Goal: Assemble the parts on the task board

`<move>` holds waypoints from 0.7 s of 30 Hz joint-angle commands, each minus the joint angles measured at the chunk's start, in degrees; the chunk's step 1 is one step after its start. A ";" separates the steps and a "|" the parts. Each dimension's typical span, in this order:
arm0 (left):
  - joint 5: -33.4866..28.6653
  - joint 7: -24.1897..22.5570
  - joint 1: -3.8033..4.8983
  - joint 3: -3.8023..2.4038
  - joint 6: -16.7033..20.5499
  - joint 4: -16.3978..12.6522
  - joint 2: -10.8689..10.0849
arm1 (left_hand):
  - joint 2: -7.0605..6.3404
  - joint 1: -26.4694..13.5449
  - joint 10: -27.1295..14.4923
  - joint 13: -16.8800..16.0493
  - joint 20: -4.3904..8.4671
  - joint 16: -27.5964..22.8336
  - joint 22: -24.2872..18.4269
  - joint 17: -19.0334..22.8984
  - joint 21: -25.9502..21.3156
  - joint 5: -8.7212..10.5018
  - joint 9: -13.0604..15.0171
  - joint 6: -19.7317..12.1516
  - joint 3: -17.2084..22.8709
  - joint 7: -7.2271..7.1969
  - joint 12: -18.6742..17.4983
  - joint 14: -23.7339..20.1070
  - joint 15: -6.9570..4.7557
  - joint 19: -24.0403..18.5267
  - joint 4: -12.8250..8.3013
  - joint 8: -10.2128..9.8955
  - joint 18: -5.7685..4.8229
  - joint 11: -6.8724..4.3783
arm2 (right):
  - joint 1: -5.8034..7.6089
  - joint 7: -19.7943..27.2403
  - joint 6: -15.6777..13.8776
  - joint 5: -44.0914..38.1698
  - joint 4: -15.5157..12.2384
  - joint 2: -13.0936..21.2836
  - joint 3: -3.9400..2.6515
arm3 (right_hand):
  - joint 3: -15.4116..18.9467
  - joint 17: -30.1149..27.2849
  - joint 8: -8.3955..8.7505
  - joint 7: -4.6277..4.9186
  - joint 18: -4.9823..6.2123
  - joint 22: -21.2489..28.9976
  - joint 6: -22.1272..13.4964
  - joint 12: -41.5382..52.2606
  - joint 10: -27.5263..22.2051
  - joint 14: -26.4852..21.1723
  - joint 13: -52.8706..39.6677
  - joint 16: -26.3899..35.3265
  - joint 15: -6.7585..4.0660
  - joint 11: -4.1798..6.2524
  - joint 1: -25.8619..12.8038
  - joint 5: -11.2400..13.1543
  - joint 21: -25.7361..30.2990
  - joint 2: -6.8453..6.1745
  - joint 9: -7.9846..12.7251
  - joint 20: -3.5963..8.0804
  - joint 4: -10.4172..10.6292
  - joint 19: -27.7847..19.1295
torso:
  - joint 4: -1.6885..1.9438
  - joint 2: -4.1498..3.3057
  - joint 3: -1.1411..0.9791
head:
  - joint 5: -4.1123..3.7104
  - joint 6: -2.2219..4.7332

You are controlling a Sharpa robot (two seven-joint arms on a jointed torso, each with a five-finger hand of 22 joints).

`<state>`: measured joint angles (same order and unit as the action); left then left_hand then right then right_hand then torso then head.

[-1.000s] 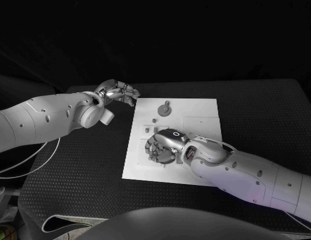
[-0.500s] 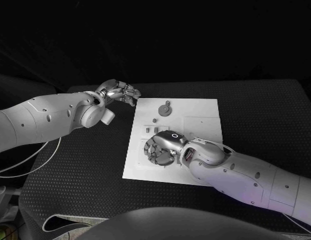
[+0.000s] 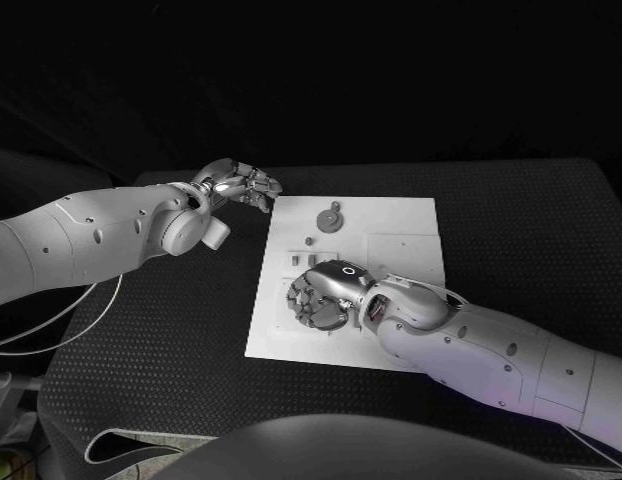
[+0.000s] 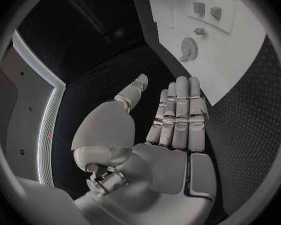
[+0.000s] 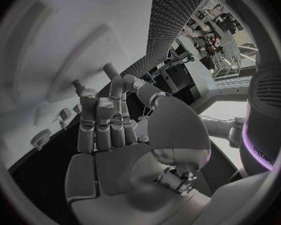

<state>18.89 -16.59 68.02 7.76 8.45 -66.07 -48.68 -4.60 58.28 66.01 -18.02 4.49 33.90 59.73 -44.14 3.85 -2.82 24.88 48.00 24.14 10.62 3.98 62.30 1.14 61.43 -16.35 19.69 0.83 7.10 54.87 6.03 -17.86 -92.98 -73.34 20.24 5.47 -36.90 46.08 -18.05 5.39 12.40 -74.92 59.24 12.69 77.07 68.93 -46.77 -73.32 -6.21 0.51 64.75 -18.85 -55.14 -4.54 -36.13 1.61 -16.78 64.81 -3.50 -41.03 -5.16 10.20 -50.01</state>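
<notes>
Two white arms are seen reaching over a black tabletop [image 3: 542,230], on which a white board [image 3: 398,225] is laid flat in the middle. The left hand [image 3: 239,183] is held above the tabletop just beside the board's far left corner; its fingers [image 4: 178,110] are stretched straight and side by side, with nothing grasped. The right hand [image 3: 318,295] is lowered over the board's near left part, fingers curled and pointed down at the surface; whether anything is held cannot be told. A small round gear-like part [image 3: 331,217] is seen lying on the board's far end, with smaller parts [image 3: 308,240] lying just beside it.
</notes>
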 commanded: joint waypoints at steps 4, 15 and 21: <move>-0.31 -0.31 0.05 -0.04 -0.79 -0.02 0.05 | -0.08 -0.70 -0.39 0.10 -0.02 -0.32 -0.09 -0.08 0.24 -0.12 -0.09 -0.38 -0.29 -0.17 0.11 -0.29 0.01 -0.46 -0.06 0.26 -0.20 -0.11 | -0.25 0.22 2.01 -0.74 0.58 0.38 0.25 | -0.40 0.09 -0.27 0.14 2.60 -0.91 0.42 -0.23 0.32 -0.09 0.04 0.24 -0.41 -0.05 -0.15 -0.35 -0.03 0.63 -0.91 0.43 0.08 -0.09 | -0.05 0.01 -0.03 | 0.08 0.01; -0.31 -0.30 0.05 -0.04 -0.84 -0.02 0.02 | -0.09 -0.73 -0.40 0.14 -0.02 -0.35 -0.12 -0.10 0.24 -0.12 -0.10 -0.42 -0.30 -0.16 0.11 -0.30 0.02 -0.48 -0.08 0.27 -0.20 -0.10 | -0.25 0.56 2.96 -0.74 0.68 0.63 0.30 | -0.40 0.10 -0.24 0.15 2.60 -0.91 0.38 -0.27 0.28 -0.13 0.01 0.27 -0.39 -0.06 -0.18 -0.35 0.00 0.69 -0.95 0.42 0.07 -0.14 | -0.05 0.00 -0.08 | 0.01 0.01; -0.31 -0.31 0.05 -0.04 -0.79 -0.05 0.01 | -0.10 -0.74 -0.41 0.16 -0.02 -0.36 -0.14 -0.11 0.24 -0.12 -0.10 -0.43 -0.30 -0.16 0.10 -0.30 0.02 -0.49 -0.08 0.28 -0.20 -0.10 | -0.25 0.01 3.18 -1.04 0.92 0.57 0.31 | -0.41 0.11 -0.19 0.18 2.60 -0.90 0.30 -0.33 0.20 -0.18 -0.02 0.30 -0.37 -0.09 -0.21 -0.35 0.03 0.73 -0.99 0.41 0.07 -0.19 | -0.05 0.01 -0.02 | 0.06 0.01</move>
<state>18.88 -16.56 68.02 7.76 8.38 -66.05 -48.73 -4.83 58.04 66.09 -17.92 4.49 33.90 59.68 -44.19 3.85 -2.82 24.83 48.00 24.14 10.61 3.98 62.30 1.14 61.43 -16.35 19.69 0.83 7.02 54.78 6.70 -16.69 -92.99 -72.79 20.66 5.63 -37.02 46.12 -18.05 5.42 12.41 -74.92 59.20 12.58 77.06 68.84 -46.71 -73.33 -6.13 0.50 64.50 -19.09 -55.14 -4.29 -36.15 1.59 -16.66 64.77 -3.55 -41.02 -5.21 10.15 -50.01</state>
